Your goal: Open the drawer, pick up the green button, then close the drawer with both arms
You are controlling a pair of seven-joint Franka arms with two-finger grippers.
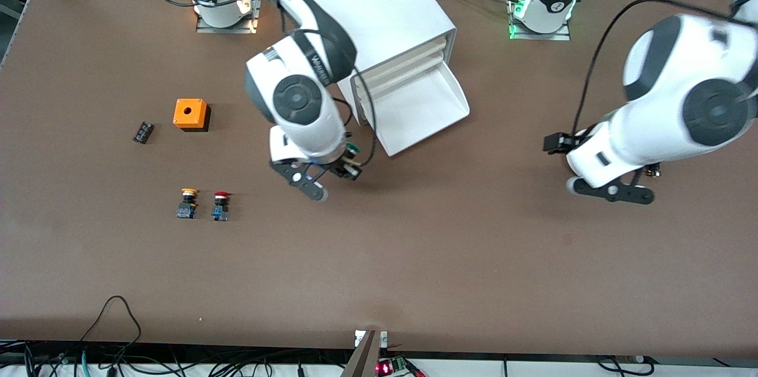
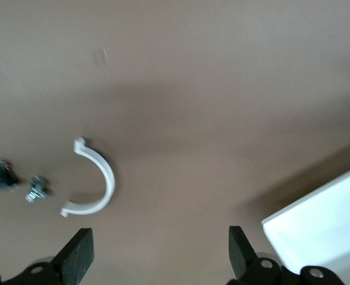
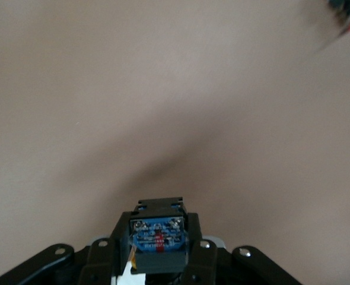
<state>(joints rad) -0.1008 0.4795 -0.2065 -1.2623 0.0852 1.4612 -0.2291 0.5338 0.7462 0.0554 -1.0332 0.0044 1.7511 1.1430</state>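
The white cabinet [image 1: 367, 4] stands between the arm bases. Its lowest drawer [image 1: 423, 108] is pulled out and looks empty. My right gripper [image 1: 350, 164] hangs over the table just beside the drawer's front corner, shut on the button. A bit of the green cap [image 1: 353, 148] shows there. In the right wrist view the gripper [image 3: 158, 249] clamps the button's black and blue body [image 3: 158, 237]. My left gripper [image 1: 558, 144] is over the table toward the left arm's end, open and empty [image 2: 160, 249]. A corner of the drawer [image 2: 323, 225] shows there.
An orange box [image 1: 190, 113], a small black part [image 1: 143, 132], a yellow-capped button [image 1: 188, 203] and a red-capped button [image 1: 220, 205] lie toward the right arm's end. A white half ring [image 2: 101, 184] and small screws [image 2: 37, 190] lie under my left gripper.
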